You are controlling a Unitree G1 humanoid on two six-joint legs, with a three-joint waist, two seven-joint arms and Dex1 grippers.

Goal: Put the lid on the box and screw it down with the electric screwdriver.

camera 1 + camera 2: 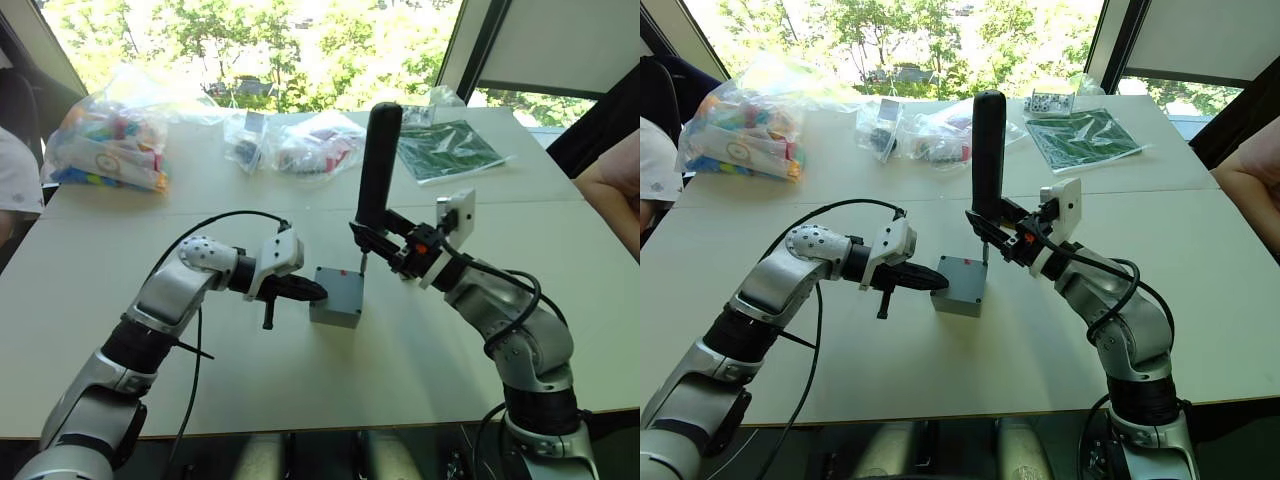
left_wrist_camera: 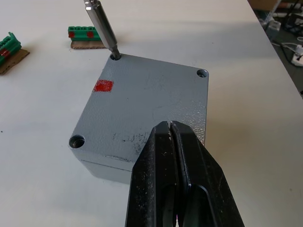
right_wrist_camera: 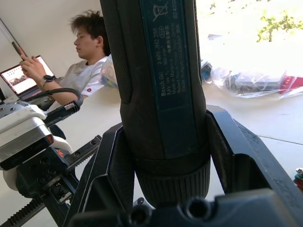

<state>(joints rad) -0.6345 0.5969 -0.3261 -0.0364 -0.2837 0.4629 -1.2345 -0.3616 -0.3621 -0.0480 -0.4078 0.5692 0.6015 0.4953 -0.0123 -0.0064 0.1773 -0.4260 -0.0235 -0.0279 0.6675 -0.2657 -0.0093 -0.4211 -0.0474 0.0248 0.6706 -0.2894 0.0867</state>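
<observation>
The grey lid (image 2: 151, 104), with a small red mark near one corner, lies on top of the grey box (image 1: 333, 312) in the middle of the table. The electric screwdriver (image 1: 378, 165) stands upright over the far right corner, and its metal bit (image 2: 102, 28) sits in that corner's screw hole. My right gripper (image 3: 165, 156) is shut on the electric screwdriver's lower body. My left gripper (image 2: 169, 125) is shut, and its tips lie on the lid's near edge from the left.
Clear bags of coloured parts (image 1: 110, 140) and small packets (image 1: 300, 150) lie along the table's far side, beside a green booklet (image 1: 450, 150). Green terminal blocks (image 2: 85, 35) rest near the box. A person's arm (image 1: 610, 180) is at the right edge, and another person (image 3: 90, 61) sits at the left.
</observation>
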